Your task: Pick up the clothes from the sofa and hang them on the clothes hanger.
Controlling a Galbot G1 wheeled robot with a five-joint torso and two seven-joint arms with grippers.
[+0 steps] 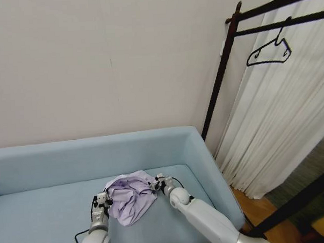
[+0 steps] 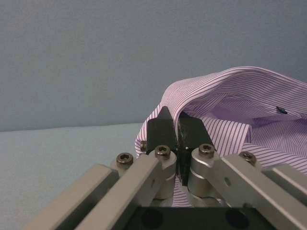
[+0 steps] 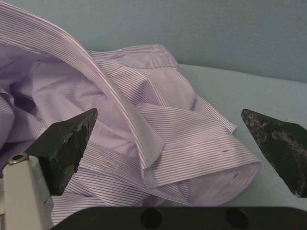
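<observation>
Head view: purple striped shirt [image 1: 132, 202] crumpled on sofa [image 1: 45, 159] seat, toward right end. Your left claw [image 1: 102, 201] at shirt's left edge, your right claw [image 1: 158, 183] at its right edge.
Left wrist view: left claw [image 2: 178, 129] clenched on shirt [image 2: 240, 96] edge.
Right wrist view: right claw [image 3: 169, 115] released, fingers [image 3: 62, 143] either side of shirt [image 3: 192, 139].

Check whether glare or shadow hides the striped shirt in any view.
Head view: even soft light, no glare on the crumpled lilac pinstriped shirt or the pale blue fabric sofa. Left wrist view: mild sheen on the metal links of the left gripper, shut on the evenly lit shirt. Right wrist view: soft shadow inside the folds only, within the open right gripper.
</observation>
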